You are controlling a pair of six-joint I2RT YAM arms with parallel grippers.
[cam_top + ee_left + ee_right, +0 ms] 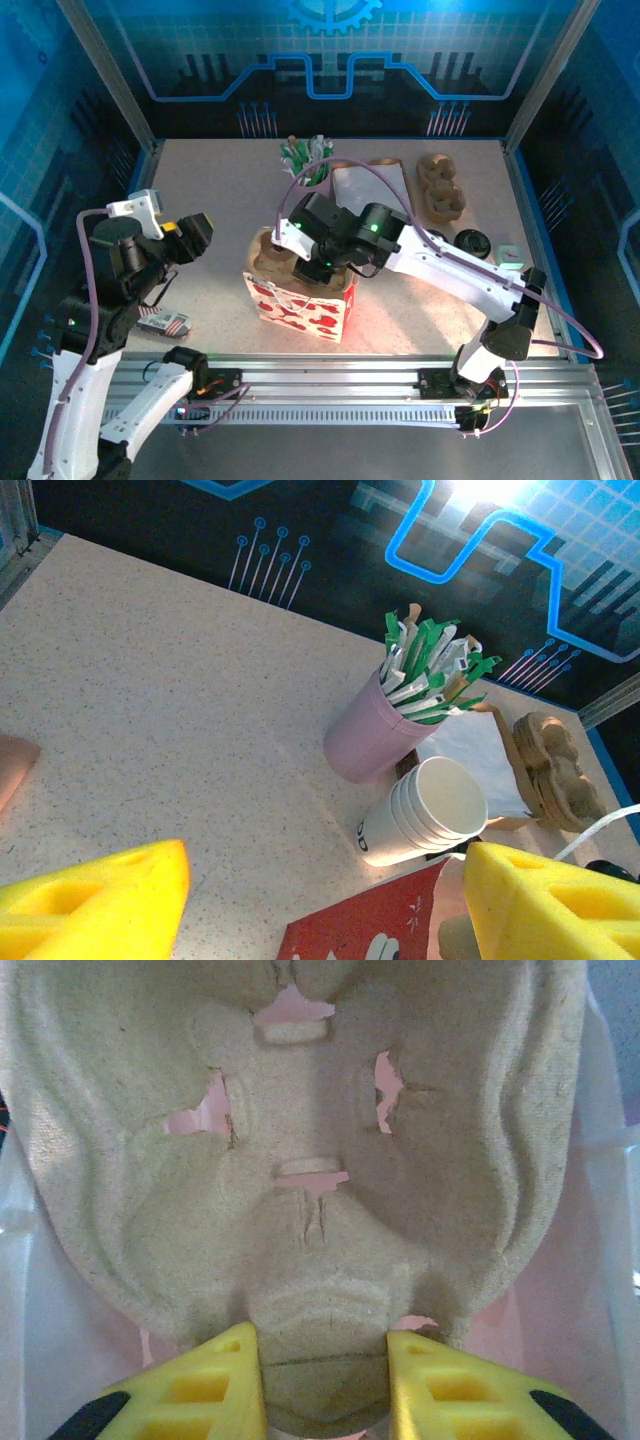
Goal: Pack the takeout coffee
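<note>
The takeout coffee is out of view. A red-and-white gift bag stands at the front middle of the table, and its red side shows low in the left wrist view. My right gripper reaches into the bag's mouth and is shut on the middle ridge of a brown pulp cup carrier, whose edge sticks out of the bag on the left. The bag's pink inside surrounds the carrier. My left gripper hangs open left of the bag, holding nothing.
Behind the bag stand a pink cup of green-white sticks and a stack of nested white cups. White paper, more pulp carriers and a black lid lie at the back right. A small packet lies front left.
</note>
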